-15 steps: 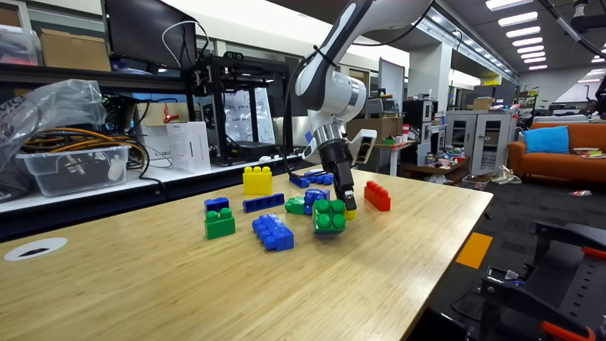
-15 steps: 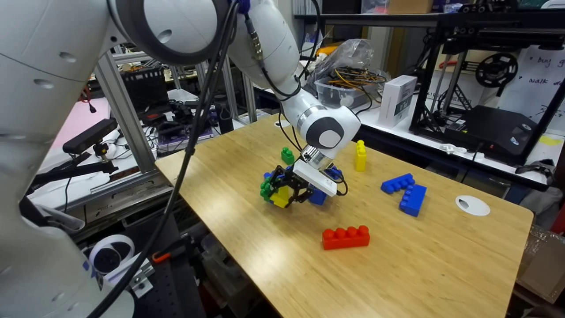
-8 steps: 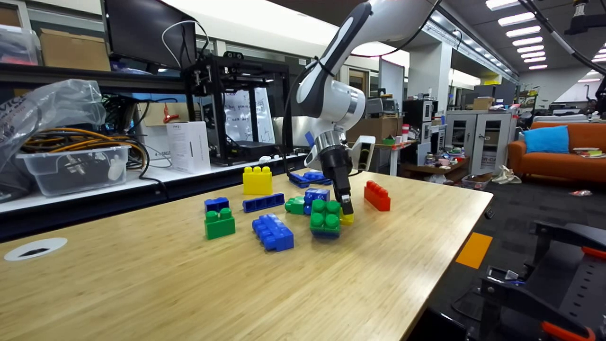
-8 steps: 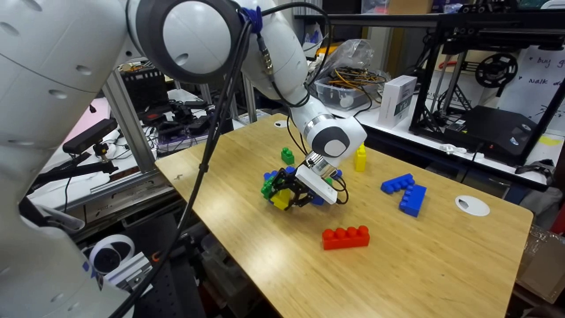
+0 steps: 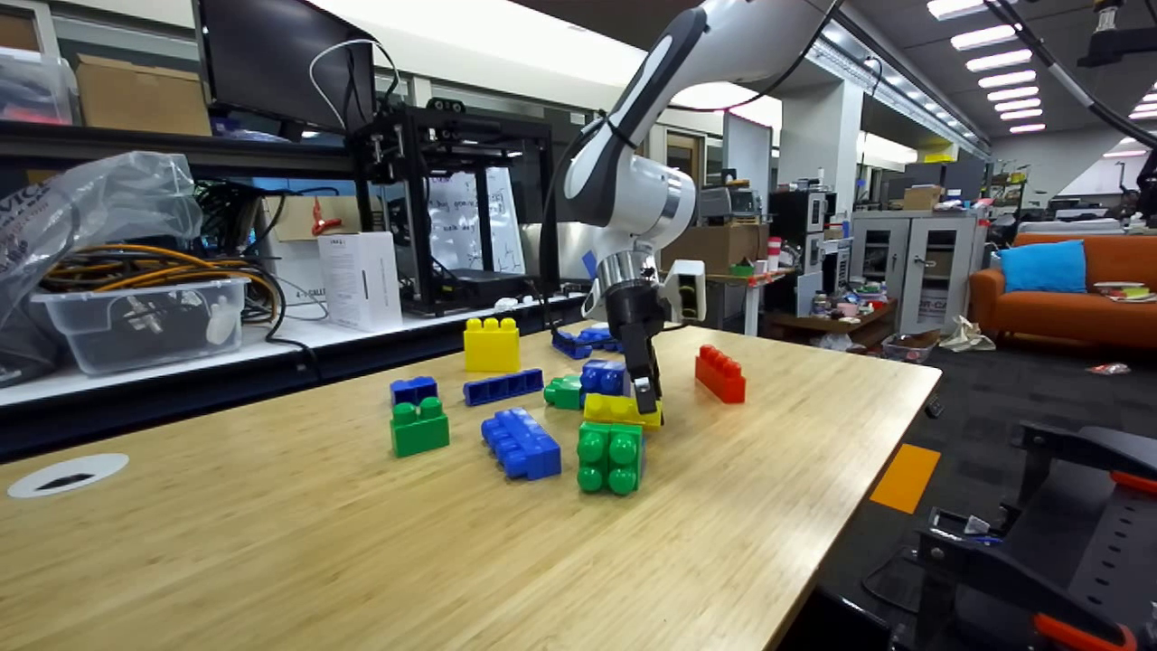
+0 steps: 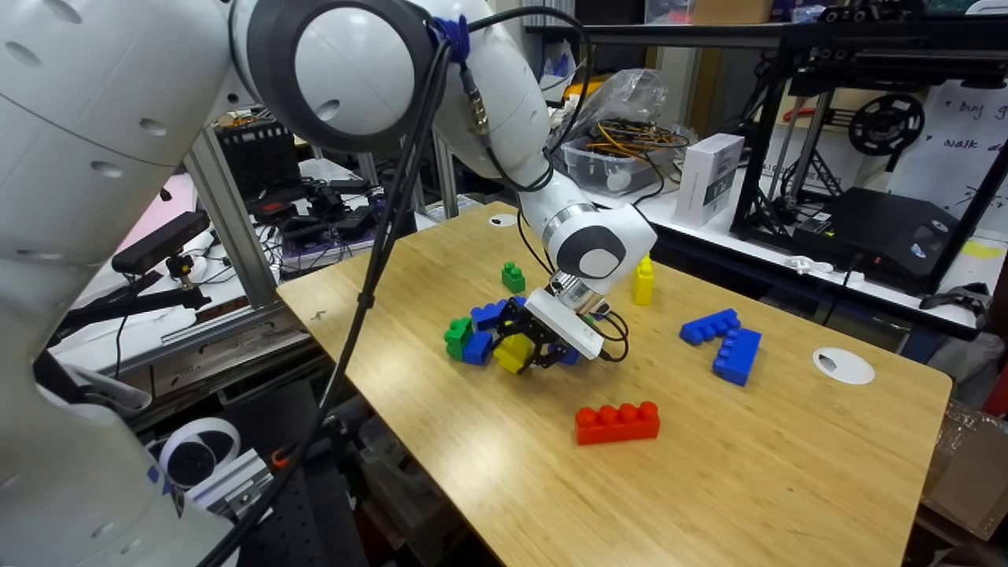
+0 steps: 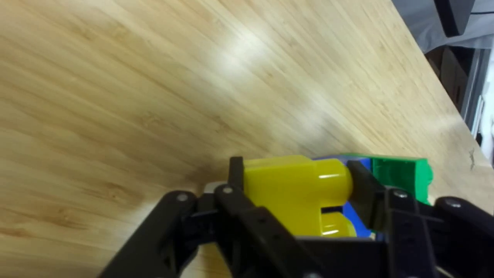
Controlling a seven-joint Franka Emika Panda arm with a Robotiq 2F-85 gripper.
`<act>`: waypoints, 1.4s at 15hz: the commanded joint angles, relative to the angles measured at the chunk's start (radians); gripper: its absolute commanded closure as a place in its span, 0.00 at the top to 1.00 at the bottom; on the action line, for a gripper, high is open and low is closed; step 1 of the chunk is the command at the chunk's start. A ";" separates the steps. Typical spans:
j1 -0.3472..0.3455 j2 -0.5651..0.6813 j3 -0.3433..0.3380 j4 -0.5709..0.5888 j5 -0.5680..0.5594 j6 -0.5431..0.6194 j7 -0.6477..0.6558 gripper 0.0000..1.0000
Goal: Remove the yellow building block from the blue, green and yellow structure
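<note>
- Wooden table (image 6: 709,457): carries the bricks.
- Whiteboard (image 6: 965,130): handwriting reads "Buy g" and "Walk"; both lines run off the edge in an exterior view.
- White carton (image 5: 294,262): partly hidden; marking "4-GALL" is readable.
- Gripper (image 7: 297,183): fingers (image 7: 364,193) clamped on the yellow building block (image 7: 281,197).
- Blue-and-green structure (image 6: 475,347): on the table, green studs facing sideways, just beside the yellow building block.
- Yellow building block: between the fingers, low at the table; contact with the tabletop cannot be determined.
- Green two-stud block (image 5: 419,434): stands apart, studs up.
</note>
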 commanded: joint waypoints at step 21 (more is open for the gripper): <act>0.019 -0.181 -0.051 -0.285 -0.285 0.539 0.305 0.42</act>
